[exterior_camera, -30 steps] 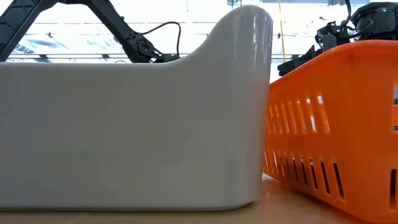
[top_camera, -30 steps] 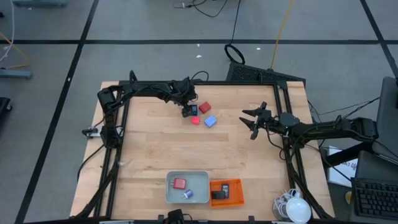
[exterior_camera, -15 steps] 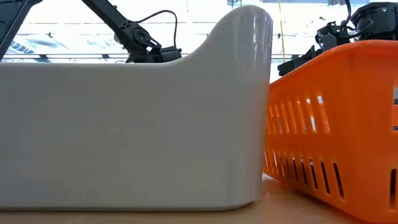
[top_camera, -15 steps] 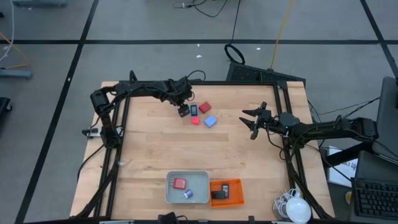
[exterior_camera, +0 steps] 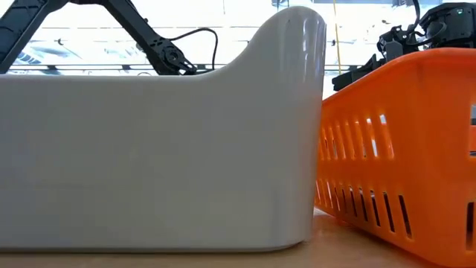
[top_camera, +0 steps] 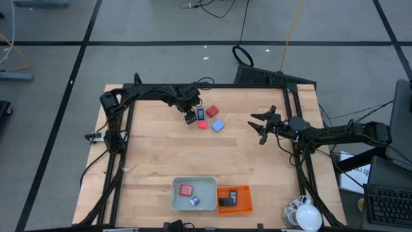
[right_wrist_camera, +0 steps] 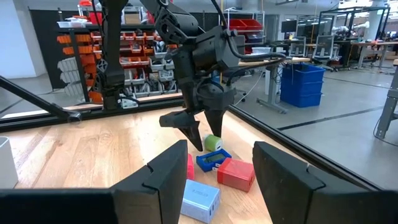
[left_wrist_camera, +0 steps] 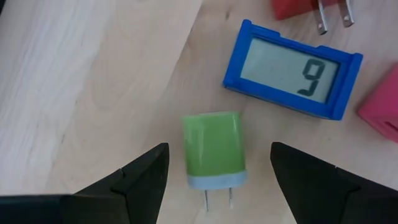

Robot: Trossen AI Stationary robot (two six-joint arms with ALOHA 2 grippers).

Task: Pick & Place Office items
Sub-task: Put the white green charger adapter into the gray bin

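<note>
A green plug block (left_wrist_camera: 212, 151) lies flat on the wood at the table's far middle, prongs toward the camera. My left gripper (left_wrist_camera: 219, 149) (top_camera: 190, 117) hangs over it, pointing steeply down and open, one finger on each side with a gap to each. Close by lie a blue counter showing a digit (left_wrist_camera: 292, 67), a red plug block (top_camera: 212, 112), a small pink block (top_camera: 202, 125) and a light blue block (top_camera: 217, 125). My right gripper (top_camera: 259, 125) waits open above the table's right part, pointing level toward these pieces.
At the near edge stands a grey tray (top_camera: 210, 183) holding a red piece (top_camera: 187, 190) and a white-blue piece (top_camera: 194, 201). Beside it stands an orange mesh basket (top_camera: 244, 205) with a black piece (top_camera: 225, 202). Both fill the low view. Bare wood (top_camera: 161, 154) lies between.
My left gripper has swung a little toward the table's left edge, tipping slightly. Its fingers stay open over the green block. The pieces have not moved.
</note>
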